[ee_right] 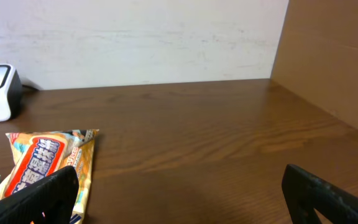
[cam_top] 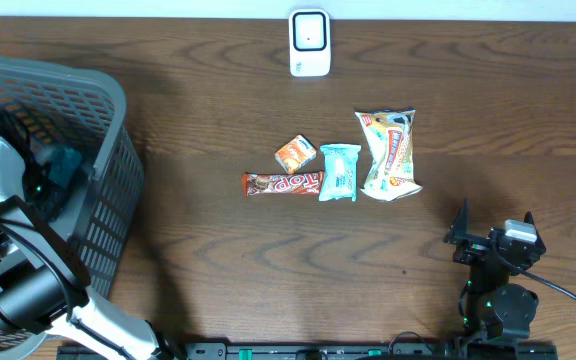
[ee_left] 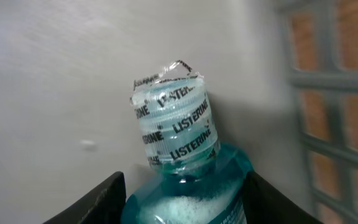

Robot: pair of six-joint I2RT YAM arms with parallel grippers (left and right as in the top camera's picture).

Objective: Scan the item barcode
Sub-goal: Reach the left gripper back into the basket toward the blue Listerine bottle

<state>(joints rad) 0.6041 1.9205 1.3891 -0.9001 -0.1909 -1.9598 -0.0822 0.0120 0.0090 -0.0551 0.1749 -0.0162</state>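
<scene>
Mouthwash bottle, blue, cap seal printed LISTERINE, is clasped at the shoulders by the left gripper inside the grey basket; its lower body is cut off from view. Right gripper is held wide, nothing between its fingers. Beyond, a bar lettered TOP is laid beside packets of unreadable print, and a white scanner is stood at the far edge.

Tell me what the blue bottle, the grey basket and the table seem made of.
The bottle looks like clear plastic: foamy blue liquid shows through; its cap wears glossy printed film. The basket looks like matte grey plastic lattice. The table is wood or wood-look laminate, grain visible.
</scene>
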